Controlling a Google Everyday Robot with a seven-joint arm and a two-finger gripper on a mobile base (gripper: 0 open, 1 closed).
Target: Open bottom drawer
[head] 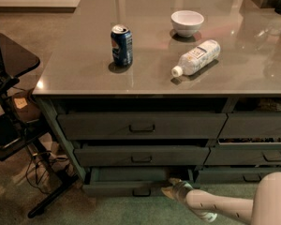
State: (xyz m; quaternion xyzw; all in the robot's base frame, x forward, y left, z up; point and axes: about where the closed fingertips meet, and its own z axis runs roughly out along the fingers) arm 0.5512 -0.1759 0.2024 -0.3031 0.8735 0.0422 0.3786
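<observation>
The bottom drawer (113, 188) sits lowest in the left stack under the counter (79, 69), just above the floor (107, 212). It stands partly pulled out, with a strip of its flat green tray (131, 174) showing behind the front. Its long axis runs left to right, parallel to the counter's front edge, and its front faces the camera. The small dark pull (141, 191) lies at the middle of the front.

The gripper (171, 187) is low at the right part of that front, just right of the pull, pointing left. It is clenched; whether it is touching the drawer, I cannot tell. The white arm (220, 207) reaches in from the lower right corner, close to the floor.

Above the bottom drawer are 2 taller drawers, the middle (103, 156) and the top (93, 124), each standing slightly out. On the counter a blue can (121, 44) stands upright, a white bowl (187, 22) sits farther back, and a bottle (196, 57) lies on its side, cap toward the front left.
</observation>
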